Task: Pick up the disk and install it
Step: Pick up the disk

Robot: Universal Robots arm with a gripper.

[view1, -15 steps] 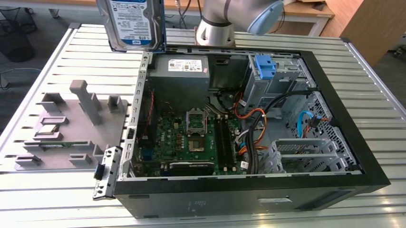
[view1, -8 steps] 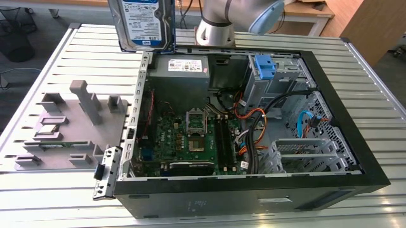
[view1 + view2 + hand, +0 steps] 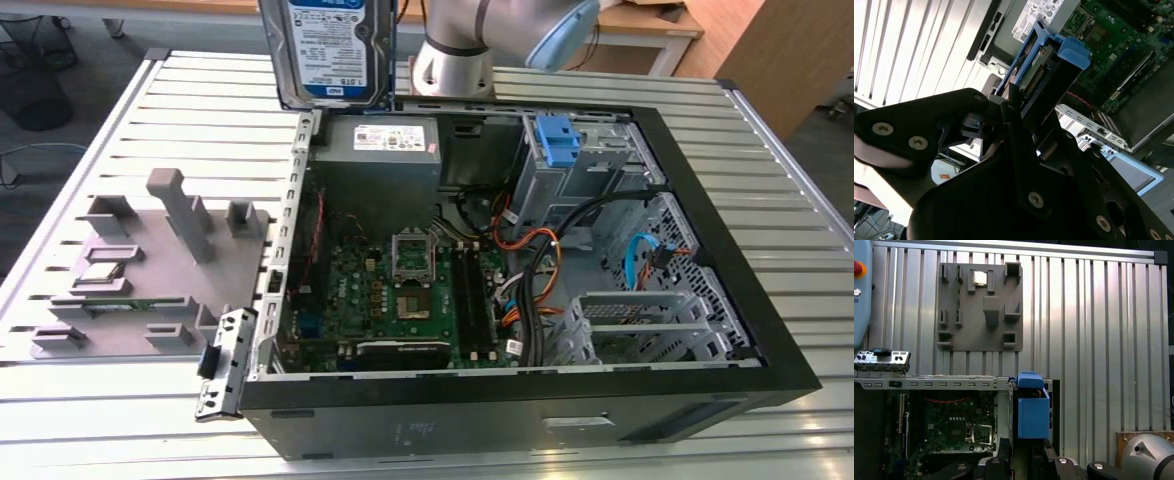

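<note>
**Exterior view.** The disk (image 3: 334, 50) hung upright, label facing the camera, above the far wall of the open computer case (image 3: 747, 300). It was over the power supply (image 3: 380, 140) and well apart from the drive cage (image 3: 587, 160).

**Second wrist view.** The gripper (image 3: 1021, 107) had its fingers (image 3: 1015, 125) closed on one end of the disk. The blue-framed end pointed down towards the power supply.

**First wrist view.** The disk (image 3: 1032, 415) showed edge-on over the case wall, beside the motherboard (image 3: 954, 425).

**Assessment.** The hold sat at one end only. In my judgement the carry called for slow travel, with the disk kept square to the cage opening and clear of the orange and blue cables (image 3: 534, 250).
</note>
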